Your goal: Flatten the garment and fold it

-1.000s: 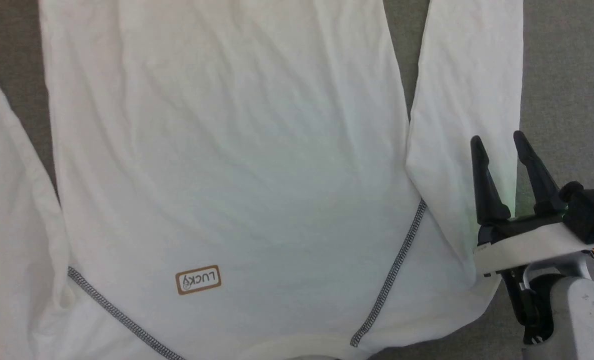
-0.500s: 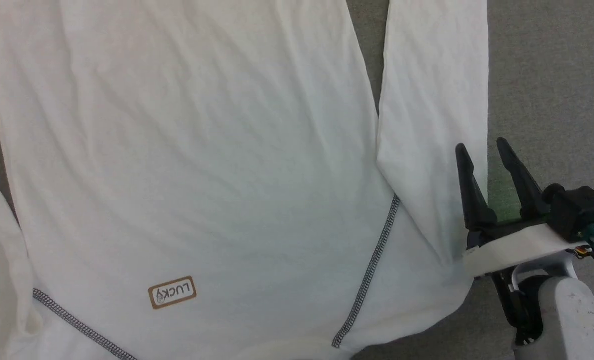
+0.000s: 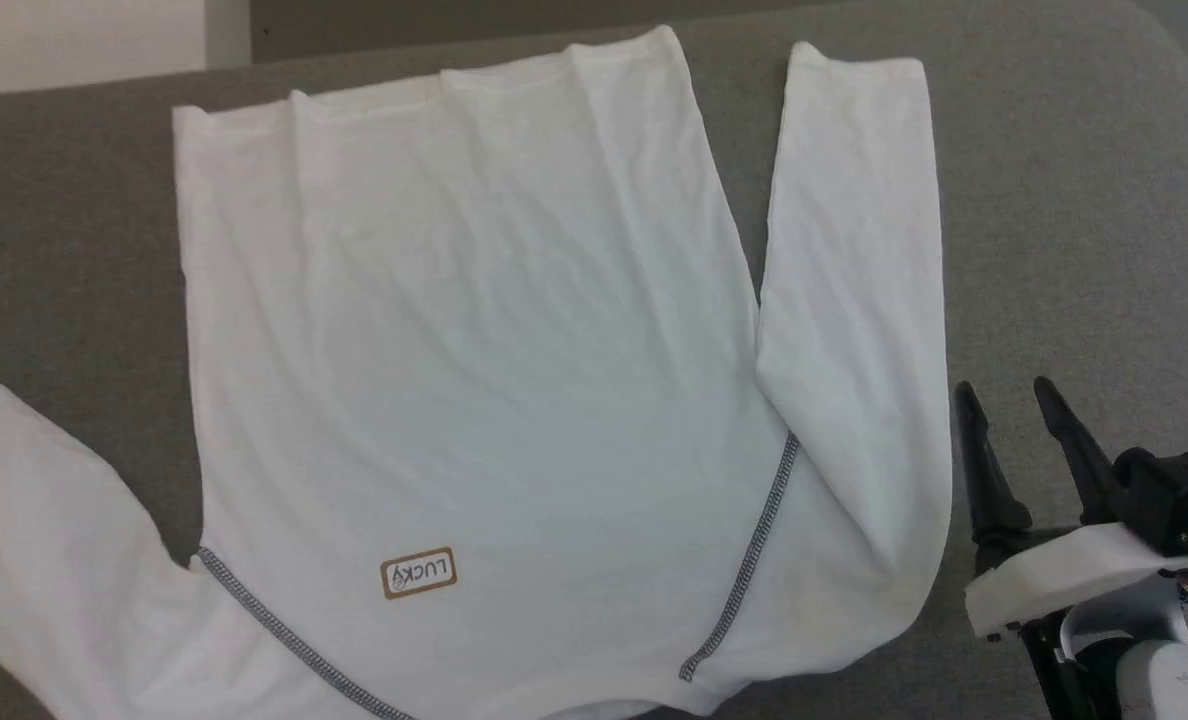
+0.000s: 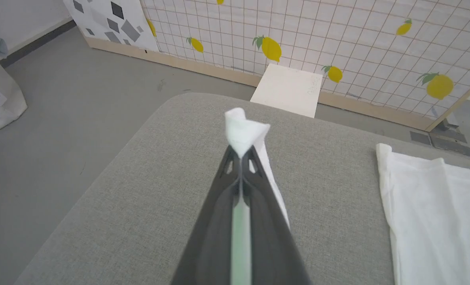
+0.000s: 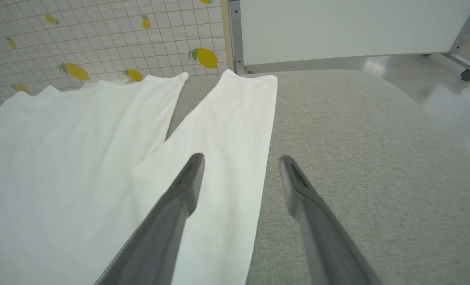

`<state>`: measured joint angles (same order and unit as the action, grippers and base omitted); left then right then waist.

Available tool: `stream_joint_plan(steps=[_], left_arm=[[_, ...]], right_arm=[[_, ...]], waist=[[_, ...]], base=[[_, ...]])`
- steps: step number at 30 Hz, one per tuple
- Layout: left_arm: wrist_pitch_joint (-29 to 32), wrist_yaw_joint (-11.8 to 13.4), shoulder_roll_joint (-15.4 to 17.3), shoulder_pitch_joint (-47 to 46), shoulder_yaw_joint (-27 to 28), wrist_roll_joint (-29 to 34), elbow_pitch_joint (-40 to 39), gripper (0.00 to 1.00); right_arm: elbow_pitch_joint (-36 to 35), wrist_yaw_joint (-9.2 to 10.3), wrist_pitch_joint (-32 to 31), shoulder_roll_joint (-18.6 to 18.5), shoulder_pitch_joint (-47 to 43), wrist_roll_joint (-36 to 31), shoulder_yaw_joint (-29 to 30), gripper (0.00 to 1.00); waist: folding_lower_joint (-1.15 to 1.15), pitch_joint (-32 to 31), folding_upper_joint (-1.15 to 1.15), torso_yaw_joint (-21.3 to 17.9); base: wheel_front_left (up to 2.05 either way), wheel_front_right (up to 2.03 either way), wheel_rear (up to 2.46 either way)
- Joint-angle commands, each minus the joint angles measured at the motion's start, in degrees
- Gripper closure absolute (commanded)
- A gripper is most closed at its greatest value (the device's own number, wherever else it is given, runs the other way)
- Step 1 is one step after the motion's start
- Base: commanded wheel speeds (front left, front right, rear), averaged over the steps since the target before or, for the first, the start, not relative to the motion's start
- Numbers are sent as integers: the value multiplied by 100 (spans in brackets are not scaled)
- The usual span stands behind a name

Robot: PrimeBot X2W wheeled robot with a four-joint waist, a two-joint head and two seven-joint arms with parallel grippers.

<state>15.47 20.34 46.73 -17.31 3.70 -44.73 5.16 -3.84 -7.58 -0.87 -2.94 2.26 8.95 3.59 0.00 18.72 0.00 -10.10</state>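
Since the earlier frame the head camera has drawn back, so the whole picture has shifted. The far end of the garment, which was cut off before, is now inside the view. The right gripper then had its fingers over the outer edge of the right sleeve. Now it stands just beside that edge, over the grey padded surface, with its jaws wide apart and nothing between them.

The left gripper is clamped shut on a small pinch of white cloth. I judge this to be the end of the left sleeve, which trails down beside the fingers.

The garment lies chest up on the padded surface, shoulders nearest the robot. The "LUCKY" patch and the grey raglan seam are at the near end. Its body is mostly flat with soft creases, and the hem at the far end shows small ridges. Beyond stands a screen printed with lemons.

The risks, as I judge them:
- The pinch is small and the fabric thin, so a quick pull may let it slip out.
- A long pull on the sleeve may drag the shoulder and wrinkle the flat body.
- If the right gripper descends too near the sleeve edge, it may push a fold into it.
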Motion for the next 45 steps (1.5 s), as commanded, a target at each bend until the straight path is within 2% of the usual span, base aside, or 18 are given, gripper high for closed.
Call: stream_joint_plan(steps=[1,5,6,10,13,18,19,22,28,33,39,40,41,45], left_arm=[[-51,-47,-56,71,18,-17,-99,100],[-13,-114,-127,38,-48,-98,-560,100],[77,-156,-242,-17,-184,-183,-1052,100],[273,-201,-545,-100,-579,-321,-1842,100],[451,-241,-814,-218,-1157,-257,-2451,100],[678,-415,-1376,-594,-2305,19,-2908,100],[726,-525,-1906,-797,-3019,152,-2890,100],[689,-577,-2426,-852,-3632,283,-2638,100],[379,-635,-3313,-608,-4400,302,-1642,100],[400,-866,-3641,-521,-5027,428,-479,100],[475,-1281,-3908,-464,-5542,408,681,100],[465,-1355,-3942,-469,-5581,384,843,36],[448,-1391,-3970,-469,-5585,354,959,0],[258,-1555,-4084,-473,-5415,87,1145,0]], right_arm=[[-60,9,-45,6,-97,-8,29,0],[-196,9,-179,6,-323,32,82,0],[-296,9,-276,6,-475,42,115,0],[-418,9,-382,6,-607,40,144,0],[-493,9,-431,6,-660,55,182,0],[-558,9,-482,6,-668,80,180,0],[-584,9,-506,6,-664,85,136,0],[-588,9,-516,6,-679,93,112,0],[-546,9,-538,6,-714,125,51,0],[-508,9,-548,6,-716,124,15,0],[-475,9,-563,6,-708,126,-44,0],[-467,9,-569,6,-708,123,-61,0],[-462,9,-571,6,-708,122,-69,0],[-460,9,-600,6,-719,115,-69,0]], waist=[[0,-687,0,390],[0,-948,0,479],[0,-1085,0,533],[0,-1200,0,575],[0,-1241,0,603],[0,-1256,0,606],[0,-1256,0,558],[0,-1239,0,478],[0,-1202,0,294],[0,-1188,0,198],[0,-1173,0,179],[0,-1172,0,184],[0,-1171,0,189],[0,-1157,0,251]], base=[[0,0,0],[0,0,0],[0,0,0],[0,0,0],[0,0,0],[0,0,0],[0,0,0],[0,0,0],[0,0,0],[0,0,0],[0,0,0],[0,0,0],[0,0,0],[0,0,0]])
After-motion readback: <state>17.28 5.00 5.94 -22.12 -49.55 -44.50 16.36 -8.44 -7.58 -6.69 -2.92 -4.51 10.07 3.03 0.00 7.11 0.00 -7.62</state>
